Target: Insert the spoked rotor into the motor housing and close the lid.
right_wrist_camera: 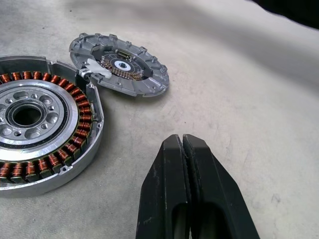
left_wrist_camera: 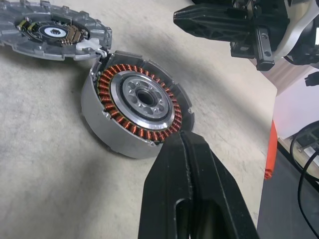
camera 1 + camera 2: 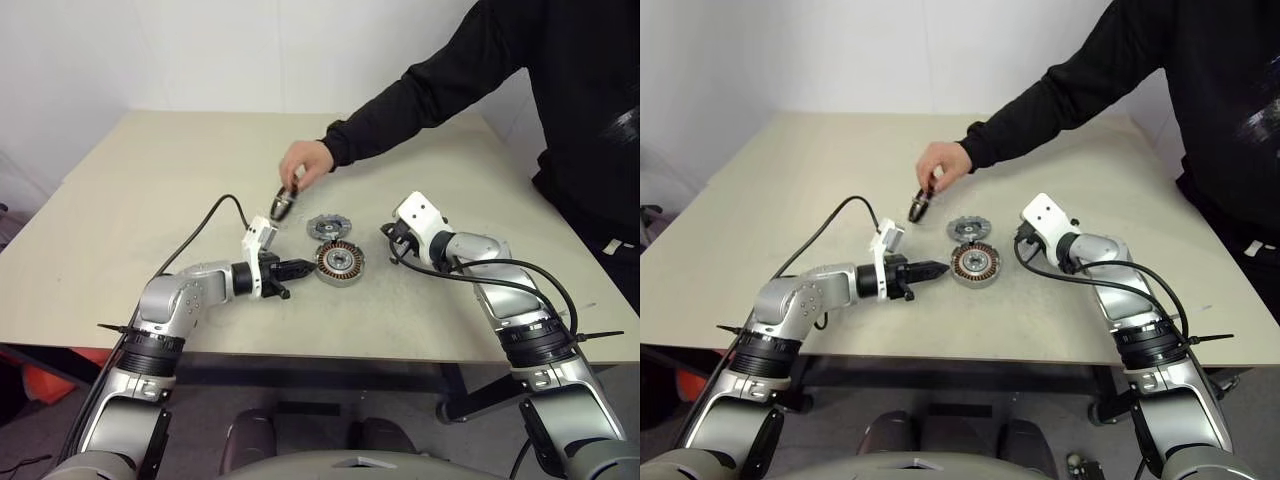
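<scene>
Pressing its two black fingers together with nothing between them, the left gripper points at the motor housing, its tip just beside the housing's silver rim on the left side; whether the tip touches the rim cannot be told. The housing stands on the table with its open face up, showing a ring of copper-brown windings around a silver centre hub.

The right gripper also has its fingers closed together and empty. It sits on the other side of the housing, near it but apart, with bare table between its tip and the housing wall.

The lid lies flat on the table just beyond the housing, on the side away from the robot. Its toothed grey edge meets the housing's rim at a small pale tab, and its dark centre faces up.

Farther beyond the housing, past the lid and toward the robot's left, a person's hand in a black sleeve holds a small dark round part above the table; whether it is the spoked rotor cannot be told for sure, as it is seen edge-on.
</scene>
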Controlling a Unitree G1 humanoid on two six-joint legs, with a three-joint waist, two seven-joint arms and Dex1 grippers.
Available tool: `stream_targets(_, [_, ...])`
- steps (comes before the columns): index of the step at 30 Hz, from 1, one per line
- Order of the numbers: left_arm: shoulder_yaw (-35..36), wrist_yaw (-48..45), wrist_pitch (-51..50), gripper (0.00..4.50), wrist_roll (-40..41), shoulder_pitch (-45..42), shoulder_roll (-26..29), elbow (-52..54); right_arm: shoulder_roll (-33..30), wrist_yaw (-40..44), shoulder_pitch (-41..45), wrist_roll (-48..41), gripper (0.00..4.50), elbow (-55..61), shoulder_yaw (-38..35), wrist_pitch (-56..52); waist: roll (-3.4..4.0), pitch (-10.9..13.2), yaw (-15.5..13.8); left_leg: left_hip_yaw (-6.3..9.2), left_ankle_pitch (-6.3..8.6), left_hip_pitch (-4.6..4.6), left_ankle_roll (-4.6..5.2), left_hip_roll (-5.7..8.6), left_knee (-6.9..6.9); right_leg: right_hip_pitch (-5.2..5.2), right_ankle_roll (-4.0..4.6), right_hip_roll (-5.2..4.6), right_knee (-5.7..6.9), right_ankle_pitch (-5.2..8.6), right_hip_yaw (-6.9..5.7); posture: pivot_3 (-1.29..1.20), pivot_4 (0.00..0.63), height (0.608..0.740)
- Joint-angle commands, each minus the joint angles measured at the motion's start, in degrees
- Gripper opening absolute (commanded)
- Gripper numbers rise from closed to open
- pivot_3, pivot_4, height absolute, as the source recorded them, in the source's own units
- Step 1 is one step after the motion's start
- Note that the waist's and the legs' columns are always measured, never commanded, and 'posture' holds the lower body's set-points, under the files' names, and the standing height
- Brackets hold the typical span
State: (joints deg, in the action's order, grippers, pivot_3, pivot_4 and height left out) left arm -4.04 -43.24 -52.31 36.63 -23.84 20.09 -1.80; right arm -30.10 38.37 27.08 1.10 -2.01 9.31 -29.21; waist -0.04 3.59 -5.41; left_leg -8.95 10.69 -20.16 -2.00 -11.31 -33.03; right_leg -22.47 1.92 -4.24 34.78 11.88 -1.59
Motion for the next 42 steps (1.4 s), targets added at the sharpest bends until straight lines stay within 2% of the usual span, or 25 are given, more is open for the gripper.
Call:
stream_targets(1, [1.67,-0.81,1.39,0.01,0.22,0.15,0.55,1.32,-0.02,-0.48,0.81,0.26,0.00,1.25,-0.32,1.07,0.00,0.00,0.01,0.00,0.00,0.00,0.00,0.00,0.00,0.00,0.00,0.00,0.00,0.00,0.00,0.00,0.000,0.740])
stream_targets(4, [2.66,-1.72,1.53,0.01,0.87,0.94,1.58,2.27,-0.04,-0.39,0.57,0.28,0.00,1.54,-0.26,1.03,0.00,0.00,0.06,0.00,0.00,0.00,0.00,-0.01,0.00,-0.01,0.00,0.01,0.00,0.00,0.00,0.00,0.000,0.740])
stream_targets(7, [5.91,-4.07,-0.60,0.01,5.57,2.65,2.45,5.00,0.07,-0.47,0.28,0.30,0.00,1.79,0.00,1.01,0.01,0.00,0.06,-0.01,0.00,0.00,0.00,-0.02,0.00,-0.02,0.00,0.01,0.00,0.00,0.00,0.00,0.000,0.740])
stream_targets(10, [9.69,-3.32,-3.65,0.61,10.88,3.63,1.43,6.63,0.28,-0.41,0.13,0.34,0.00,1.88,0.29,1.07,0.01,0.01,0.07,-0.01,0.01,-0.01,0.01,-0.01,0.00,-0.01,0.01,0.00,0.00,0.00,0.00,0.00,0.000,0.740])
stream_targets(15, [13.21,1.11,-6.74,2.22,13.39,5.25,0.90,6.58,0.36,-0.08,0.48,0.53,0.00,1.38,0.48,1.36,0.06,0.03,0.11,-0.02,0.00,0.08,0.00,-0.02,0.00,0.03,-0.01,0.01,0.03,0.01,0.00,0.00,0.000,0.740])
stream_targets(19, [15.33,3.31,-5.68,2.22,13.02,6.28,0.55,4.72,-0.64,0.67,0.29,0.40,0.00,1.69,0.11,1.09,0.06,0.03,0.10,-0.02,0.00,0.06,0.00,-0.02,0.00,0.02,-0.26,0.02,0.02,0.16,0.00,0.00,0.000,0.740])
stream_targets(29, [18.83,6.32,-2.86,2.22,13.21,8.72,-1.09,2.55,-0.43,-0.05,-3.39,-3.98,0.00,7.88,-4.18,-5.50,0.05,0.03,0.03,-0.01,0.01,0.05,0.02,-0.01,0.01,0.03,-0.17,0.01,-0.01,0.10,0.00,0.00,0.000,0.740])
stream_targets(34, [16.45,7.15,-0.05,2.22,9.96,7.92,-1.83,2.00,0.48,-0.94,-5.66,-6.18,0.00,12.09,-5.43,-8.88,0.06,0.03,0.01,-0.01,0.00,0.09,0.00,-0.03,0.01,0.06,-0.35,0.01,0.00,0.21,0.00,0.00,0.000,0.740])
stream_targets(39, [13.08,5.21,1.40,2.22,7.95,7.08,-1.49,2.67,-1.14,-0.54,-9.76,-11.12,0.00,19.73,-11.39,-15.10,0.05,0.03,-0.21,0.00,0.02,0.06,0.02,-0.01,0.01,0.06,-0.38,0.01,-0.03,0.22,0.01,0.00,0.000,0.740])
stream_targets(42, [10.81,3.30,3.08,2.22,5.61,6.50,-0.33,1.67,1.17,-1.92,-11.93,-19.24,0.00,24.49,-21.72,-23.79,0.05,0.03,-0.22,0.00,0.02,0.07,0.03,-0.01,0.06,0.07,-0.40,0.01,-0.05,0.24,0.02,0.00,0.000,0.740])
